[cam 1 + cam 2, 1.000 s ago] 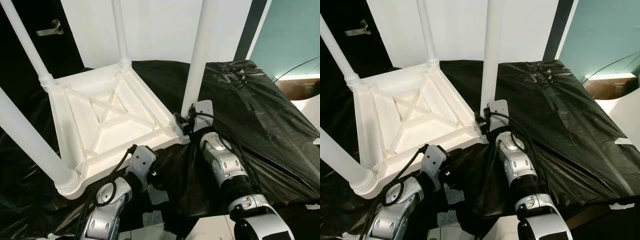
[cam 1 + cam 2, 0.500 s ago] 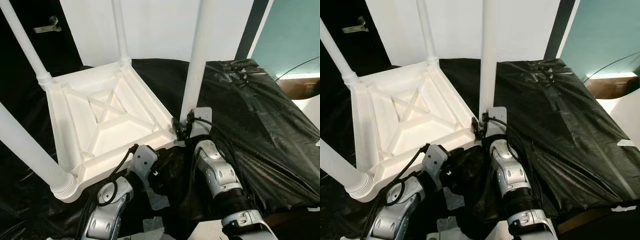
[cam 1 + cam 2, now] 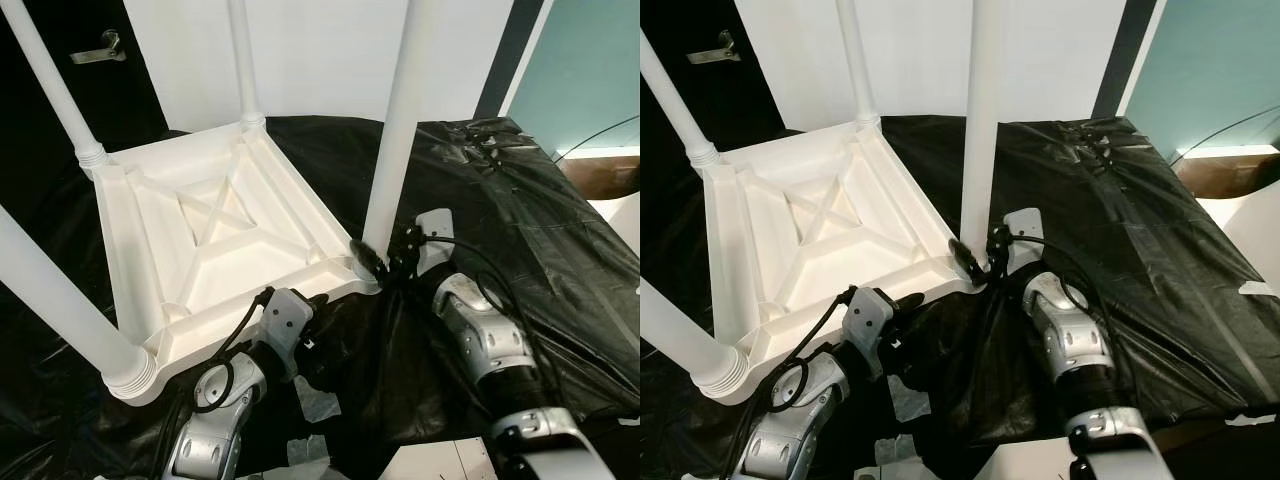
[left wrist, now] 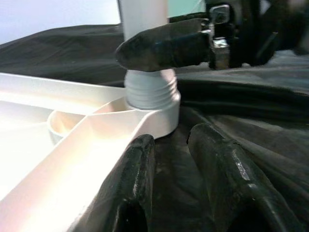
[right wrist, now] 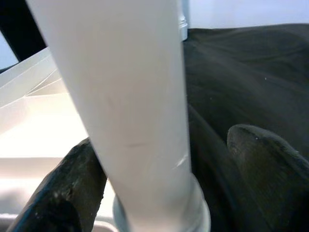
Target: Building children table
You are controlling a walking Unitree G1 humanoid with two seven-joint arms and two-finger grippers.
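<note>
A white children's table (image 3: 215, 235) lies upside down on a black plastic sheet, its four legs pointing up. My right gripper (image 3: 385, 262) is at the base of the near right leg (image 3: 395, 130), just above its threaded collar (image 4: 149, 94). It is open, with one finger (image 5: 72, 179) against the leg and the other finger (image 5: 263, 154) a little off it. My left gripper (image 4: 181, 159) sits low at the table's front edge by that same corner. It is open and holds nothing, one finger (image 4: 137, 174) against the rim.
The black sheet (image 3: 520, 220) covers the whole surface and is wrinkled on the right. Behind stand a white wall and a dark door with a metal handle (image 3: 95, 50). Scraps of pale tape (image 3: 318, 400) lie near my left arm.
My right forearm has swung out to the right and its wrist has turned around the base of the leg. The left arm has stayed put.
</note>
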